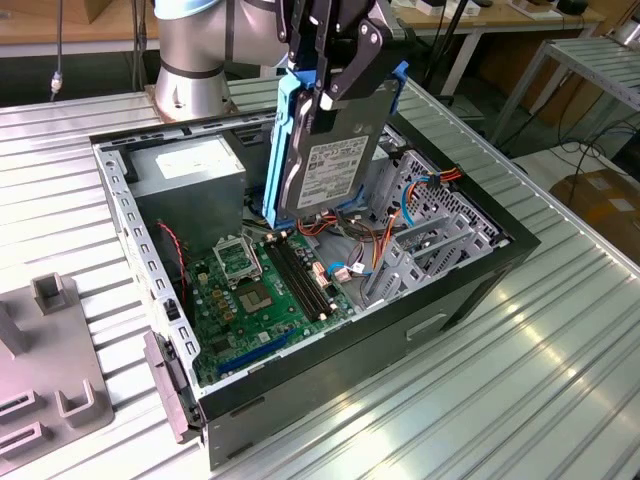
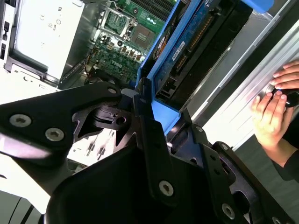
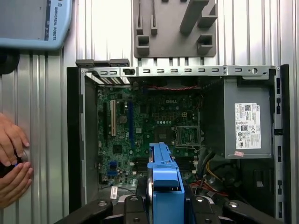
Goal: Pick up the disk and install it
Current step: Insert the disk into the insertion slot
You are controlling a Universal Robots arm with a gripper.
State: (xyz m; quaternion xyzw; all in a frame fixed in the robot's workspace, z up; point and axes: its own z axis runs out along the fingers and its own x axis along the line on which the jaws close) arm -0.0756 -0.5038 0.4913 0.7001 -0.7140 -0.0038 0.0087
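I have the gripper (image 1: 335,95) clamped tight on the disk (image 1: 335,170), its black fingers (image 2: 149,140) pinching the blue carrier frame at the upper end. The disk hangs on edge, slightly tilted, white label facing outward, above the open computer case (image 1: 480,262). Its lower end is over the motherboard (image 1: 255,300) inside the case, near the grey power supply box (image 1: 190,170) in one corner of the case. I can't tell whether it touches anything within. Outside the case, a grey fixture (image 1: 55,385) lies on the ribbed metal table (image 1: 560,380), and a person's hand (image 3: 13,179) rests near the case's wall
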